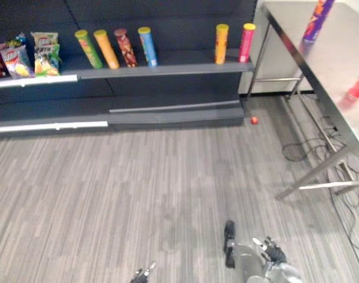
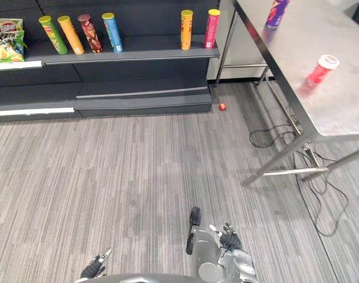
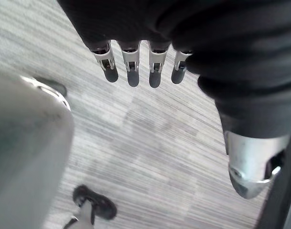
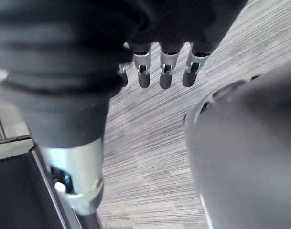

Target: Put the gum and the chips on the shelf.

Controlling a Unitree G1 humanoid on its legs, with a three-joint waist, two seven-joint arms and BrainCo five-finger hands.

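Note:
A red gum tub [image 2: 319, 71] with a white lid stands on the steel table [image 2: 297, 53] at the right. A purple chips can [image 2: 276, 13] stands at the table's far end. The dark shelf [image 2: 138, 56] runs along the back left and carries several upright chips cans [image 2: 111, 32] and some chip bags [image 1: 26, 56]. My left hand [image 2: 95, 268] and right hand [image 2: 229, 239] hang low at the near edge, far from the table and the shelf. In each wrist view the fingers [image 3: 131, 64] [image 4: 167, 67] are straight over bare carpet and hold nothing.
A small red ball [image 2: 222, 107] lies on the carpet by the shelf's right end. Cables [image 2: 309, 177] trail on the floor under the table by its slanted legs [image 2: 273, 165]. Wide grey carpet lies between me and the shelf.

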